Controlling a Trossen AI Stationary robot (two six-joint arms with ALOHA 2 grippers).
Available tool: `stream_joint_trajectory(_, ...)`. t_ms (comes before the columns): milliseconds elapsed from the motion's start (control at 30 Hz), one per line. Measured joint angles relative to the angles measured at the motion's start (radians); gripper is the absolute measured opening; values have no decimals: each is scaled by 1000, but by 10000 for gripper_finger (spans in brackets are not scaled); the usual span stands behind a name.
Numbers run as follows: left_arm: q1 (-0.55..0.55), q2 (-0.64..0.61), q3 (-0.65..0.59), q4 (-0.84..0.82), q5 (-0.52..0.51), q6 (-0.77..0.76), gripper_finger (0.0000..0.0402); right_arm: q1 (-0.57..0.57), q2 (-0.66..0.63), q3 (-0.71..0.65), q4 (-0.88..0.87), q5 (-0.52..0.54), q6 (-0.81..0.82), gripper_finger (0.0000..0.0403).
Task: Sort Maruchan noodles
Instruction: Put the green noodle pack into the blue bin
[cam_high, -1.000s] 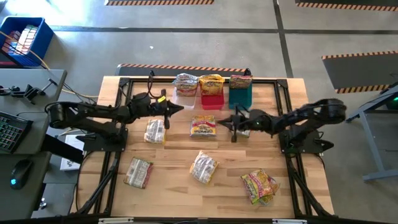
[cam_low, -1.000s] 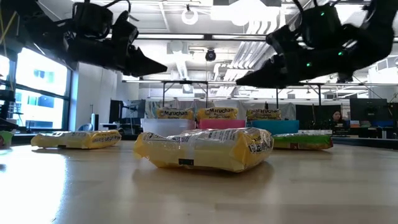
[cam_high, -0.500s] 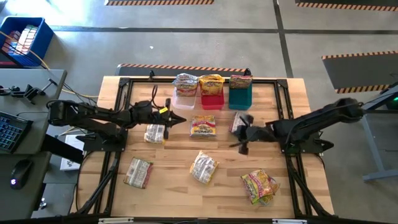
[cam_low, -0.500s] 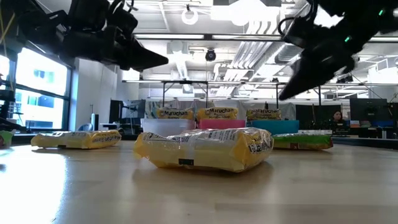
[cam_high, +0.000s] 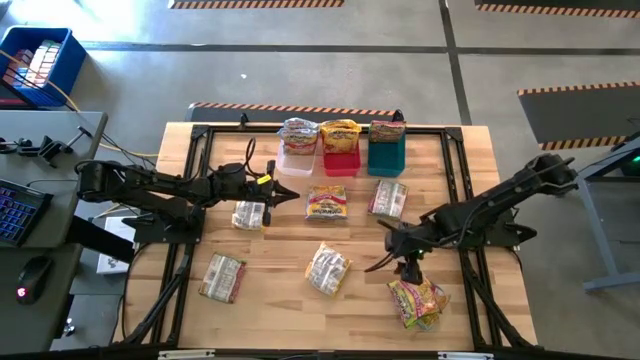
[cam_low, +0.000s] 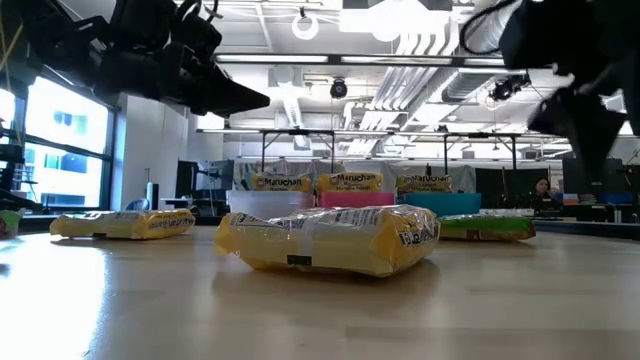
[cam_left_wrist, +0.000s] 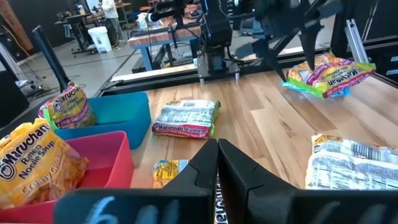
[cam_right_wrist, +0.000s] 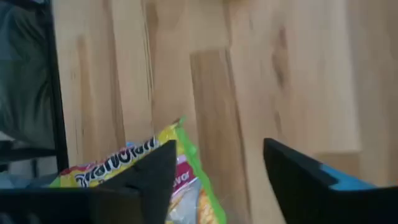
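Hovering my right claw (cam_high: 397, 263) with its fingers spread wide and nothing between them, I am sitting just above the reddish-pink and green packet (cam_high: 417, 299) near the worktop's (cam_high: 280, 310) front right corner. That packet is lying flat with its long axis running diagonally; in my right wrist view only its green-edged corner is showing, the rest cut off by my own fingers. My left claw (cam_high: 288, 191) is pinched shut on nothing, hanging over the silvery packet (cam_high: 249, 214) at left centre. A yellow-orange packet (cam_high: 326, 203) is lying square-on in the middle, and another silvery one (cam_high: 388, 198) is lying just in front of the teal bin (cam_high: 386, 154), its long axis pointing toward that bin. Two further packets (cam_high: 327, 268) are resting tilted nearer the front. The bins' contents are standing upright, labels partly hidden.
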Motion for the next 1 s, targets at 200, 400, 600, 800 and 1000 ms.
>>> stream_joint_trajectory(200,0,0,0,-2,0,1,3,-1,108,0,23,-114,17,275)
stream_joint_trajectory(400,0,0,0,-3,0,1,3,-3,198,0,77,-215,-17,279)
stream_joint_trajectory(600,0,0,0,-9,0,1,3,-3,249,0,189,-355,-13,279)
stream_joint_trajectory(800,0,0,0,-13,0,1,3,-3,255,-1,219,-380,-12,279)
stream_joint_trajectory(1000,0,0,0,-16,0,1,3,-2,277,-1,244,-380,-20,279)
